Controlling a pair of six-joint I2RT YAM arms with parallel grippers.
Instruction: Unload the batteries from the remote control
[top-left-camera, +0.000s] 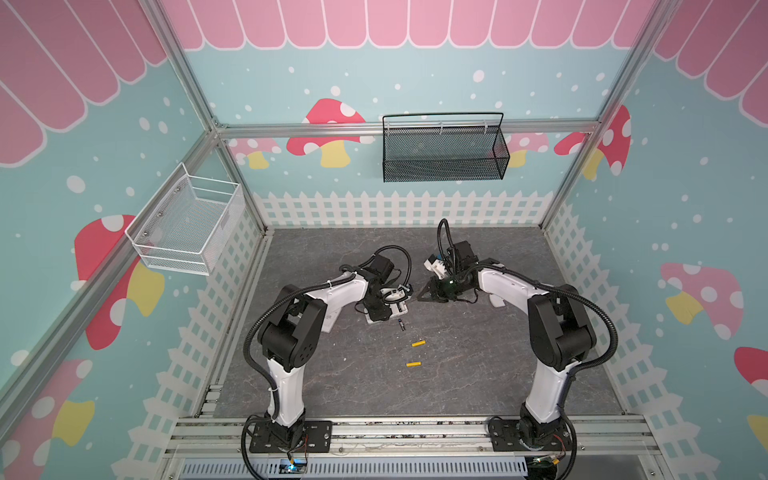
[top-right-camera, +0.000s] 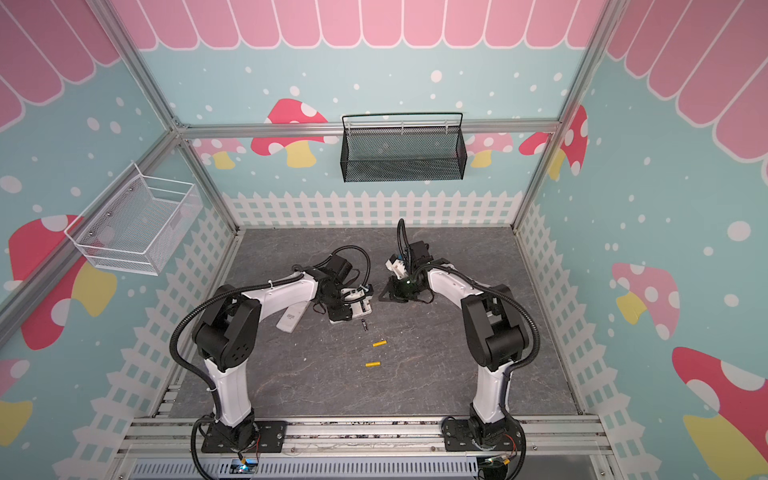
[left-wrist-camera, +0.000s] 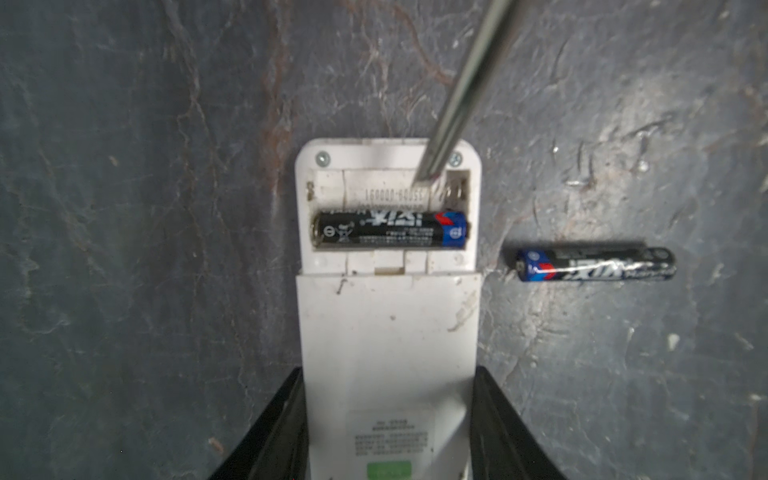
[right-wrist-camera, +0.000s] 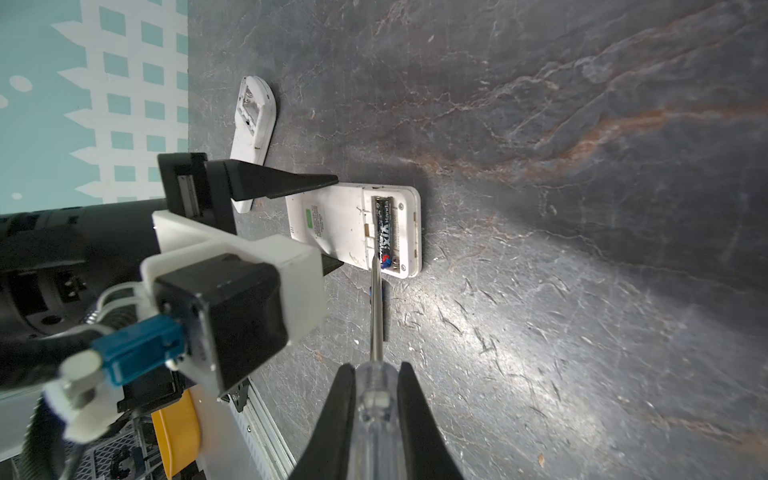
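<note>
On seated battery (left-wrist-camera: 390, 229), white lettering

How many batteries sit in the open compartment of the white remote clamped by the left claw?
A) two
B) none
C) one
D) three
C: one dark black-blue cylindrical battery fills a slot of the white plastic remote control; the other slot is bare under the tip of the clear-handled metal screwdriver.
</note>
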